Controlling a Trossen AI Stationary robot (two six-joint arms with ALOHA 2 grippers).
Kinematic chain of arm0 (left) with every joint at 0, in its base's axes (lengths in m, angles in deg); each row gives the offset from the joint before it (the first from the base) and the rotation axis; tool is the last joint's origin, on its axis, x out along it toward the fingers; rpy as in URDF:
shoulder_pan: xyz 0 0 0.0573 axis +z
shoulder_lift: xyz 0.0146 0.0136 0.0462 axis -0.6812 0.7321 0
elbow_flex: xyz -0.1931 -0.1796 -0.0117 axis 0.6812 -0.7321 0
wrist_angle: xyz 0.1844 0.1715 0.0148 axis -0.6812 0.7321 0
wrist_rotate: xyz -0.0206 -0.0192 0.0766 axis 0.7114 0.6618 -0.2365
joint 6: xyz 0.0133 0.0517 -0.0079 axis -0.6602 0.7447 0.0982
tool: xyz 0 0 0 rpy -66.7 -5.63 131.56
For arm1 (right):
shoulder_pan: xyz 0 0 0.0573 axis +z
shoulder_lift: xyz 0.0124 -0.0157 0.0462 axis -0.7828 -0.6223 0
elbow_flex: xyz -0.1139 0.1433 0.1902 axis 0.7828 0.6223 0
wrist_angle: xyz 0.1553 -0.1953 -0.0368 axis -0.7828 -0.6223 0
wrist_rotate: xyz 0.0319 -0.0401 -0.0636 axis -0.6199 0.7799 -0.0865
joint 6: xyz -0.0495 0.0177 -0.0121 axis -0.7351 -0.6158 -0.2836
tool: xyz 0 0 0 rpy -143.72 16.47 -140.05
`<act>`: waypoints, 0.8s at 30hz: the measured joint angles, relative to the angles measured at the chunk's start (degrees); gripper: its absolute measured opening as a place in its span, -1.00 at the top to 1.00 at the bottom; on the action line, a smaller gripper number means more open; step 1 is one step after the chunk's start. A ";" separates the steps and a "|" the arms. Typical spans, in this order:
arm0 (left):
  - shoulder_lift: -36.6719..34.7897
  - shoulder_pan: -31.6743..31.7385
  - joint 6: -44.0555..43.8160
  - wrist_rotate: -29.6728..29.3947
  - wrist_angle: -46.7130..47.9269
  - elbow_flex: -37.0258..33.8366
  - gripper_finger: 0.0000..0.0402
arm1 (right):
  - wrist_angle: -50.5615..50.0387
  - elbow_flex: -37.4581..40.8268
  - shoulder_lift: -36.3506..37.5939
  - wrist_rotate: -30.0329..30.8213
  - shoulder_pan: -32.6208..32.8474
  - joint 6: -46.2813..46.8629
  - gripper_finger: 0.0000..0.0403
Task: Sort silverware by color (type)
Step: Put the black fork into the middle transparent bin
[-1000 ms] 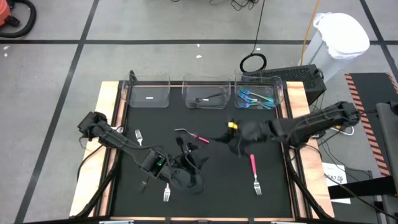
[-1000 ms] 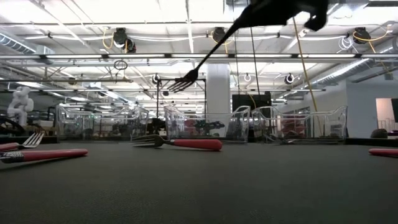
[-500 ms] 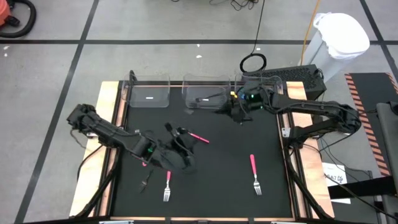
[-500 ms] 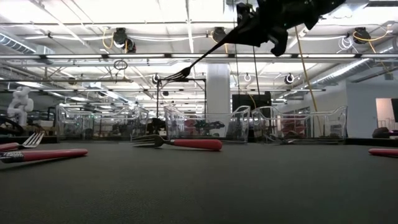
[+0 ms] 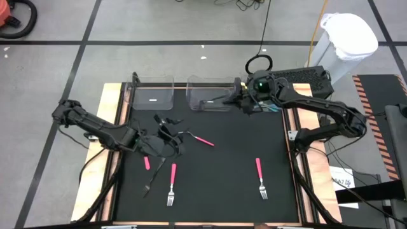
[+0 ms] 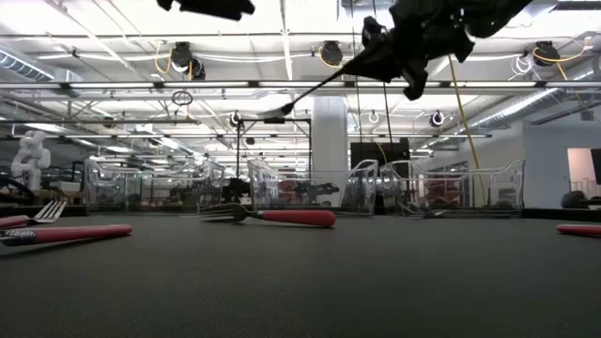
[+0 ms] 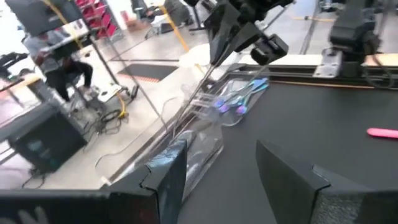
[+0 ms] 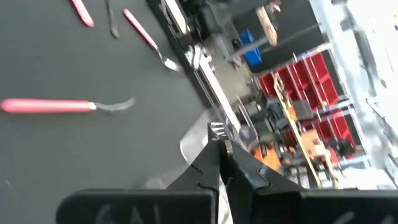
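The black fork (image 5: pixel 218 100) hangs over the middle bin (image 5: pixel 210 95), upper centre, long axis leftward from the right gripper (image 5: pixel 240 102), fingers clamped on it; left gripper (image 5: pixel 166 137) fingers apart over the table (image 5: pixel 222 191).

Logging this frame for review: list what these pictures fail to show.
- High view: what the left gripper holds, if anything; its own dark body hides that.
- Low view: the right gripper is cut off by the top edge.
- Right wrist view: the black fork is mostly hidden behind the fingers.
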 joint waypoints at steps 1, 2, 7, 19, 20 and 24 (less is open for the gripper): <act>-0.71 0.26 -0.39 0.01 -0.15 -0.81 0.04 | 0.46 -0.02 -0.62 0.03 -0.81 0.04 0.98; -1.21 0.45 -0.89 -0.03 -0.30 -1.53 0.04 | 0.91 -0.02 -1.41 0.04 -1.56 0.04 0.98; -3.10 1.17 -1.87 0.10 -0.38 -3.34 0.04 | 5.54 -0.06 -5.89 0.02 -3.90 -1.87 0.98; -3.12 2.99 -1.49 10.57 -5.36 -7.37 0.04 | -3.72 -13.83 -17.42 0.15 -6.62 -4.41 0.98; -3.46 3.39 -1.73 10.68 -6.17 -8.62 0.04 | -5.84 -15.87 -18.42 0.15 -6.81 -4.42 0.98; -5.42 4.98 -3.80 10.67 -9.18 -12.61 0.04 | -15.23 -22.42 -21.94 0.30 -7.63 -5.30 0.98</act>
